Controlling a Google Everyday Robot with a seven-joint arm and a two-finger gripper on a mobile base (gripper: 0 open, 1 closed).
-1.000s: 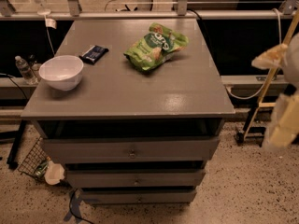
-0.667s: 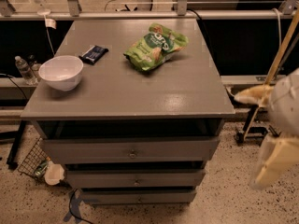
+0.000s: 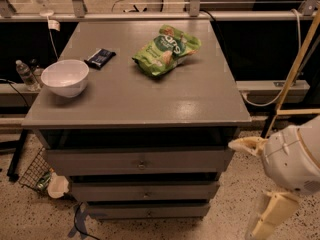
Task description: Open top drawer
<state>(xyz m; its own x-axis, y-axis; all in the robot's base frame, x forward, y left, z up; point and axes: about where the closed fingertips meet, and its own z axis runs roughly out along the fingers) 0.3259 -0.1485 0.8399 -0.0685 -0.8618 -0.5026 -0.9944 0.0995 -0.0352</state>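
The top drawer (image 3: pixel 100 161) is a wide grey front with a small round metal knob (image 3: pixel 142 164) at its centre. It sits just under the grey tabletop (image 3: pixel 150 96), with a dark gap above it. Two more grey drawer fronts (image 3: pixel 145 191) lie below it. My gripper (image 3: pixel 257 181) is at the lower right, beside the cabinet's right front corner, at drawer height. Its cream fingers (image 3: pixel 245 145) are spread apart and hold nothing. It touches neither the knob nor the drawer front.
On the tabletop are a white bowl (image 3: pixel 65 77) at the left, a dark small packet (image 3: pixel 100 57) behind it and a green chip bag (image 3: pixel 166 49) at the middle back. A wire basket (image 3: pixel 35 171) and a cup (image 3: pixel 58 186) sit on the floor at the left. Wooden poles (image 3: pixel 295 74) stand at the right.
My gripper has come down and to the left, from beside the tabletop's right edge to drawer height near the cabinet's front corner. The drawers and the things on the tabletop have not moved.
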